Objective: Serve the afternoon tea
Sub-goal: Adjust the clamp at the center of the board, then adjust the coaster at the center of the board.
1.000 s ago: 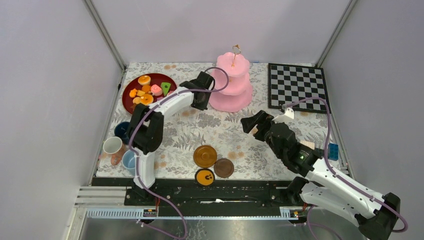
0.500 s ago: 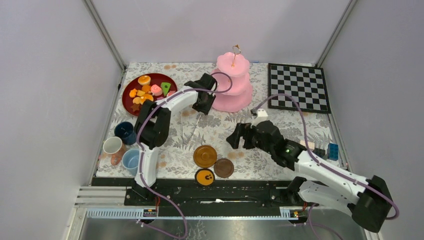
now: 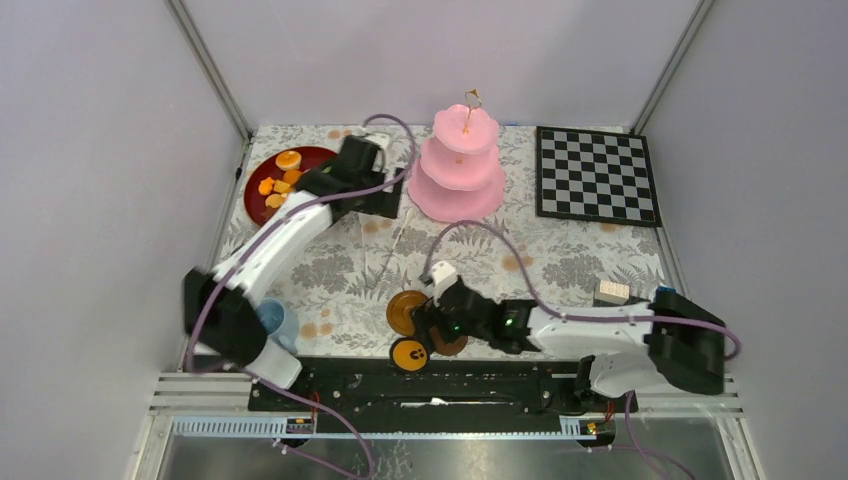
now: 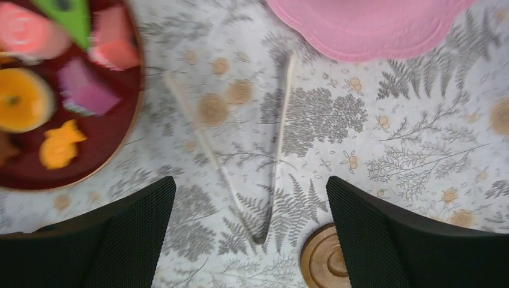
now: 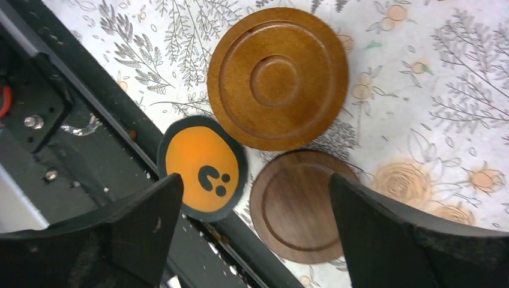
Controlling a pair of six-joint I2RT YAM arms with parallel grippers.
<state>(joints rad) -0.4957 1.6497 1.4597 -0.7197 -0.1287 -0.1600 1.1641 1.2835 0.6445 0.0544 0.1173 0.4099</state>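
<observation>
The pink three-tier cake stand [image 3: 460, 165] stands at the back middle, and its base [image 4: 366, 27] fills the top of the left wrist view. My left gripper [image 3: 383, 203] [image 4: 252, 240] hangs open and empty between the stand and a dark red plate [image 3: 255, 205] [image 4: 114, 138] of pastries: green [image 4: 66, 12], purple [image 4: 87, 90], orange [image 4: 18, 99]. My right gripper [image 3: 430, 325] [image 5: 255, 234] is open low over the front saucers. It straddles a dark brown saucer [image 5: 297, 207] and an orange disc [image 5: 204, 168], with a light brown saucer [image 5: 278, 78] [image 3: 405, 312] just beyond.
Pale tongs [image 4: 258, 234] lie in a V on the floral cloth under the left gripper. The chessboard [image 3: 597, 175] is at the back right and blocks [image 3: 612, 292] sit at the right edge. A light-blue cup [image 3: 275, 320] peeks from under the left arm. The black front rail [image 5: 72, 138] borders the saucers.
The left gripper opened and drew back left from the cake stand toward the plate. The right arm swung down and forward to the saucers at the front edge.
</observation>
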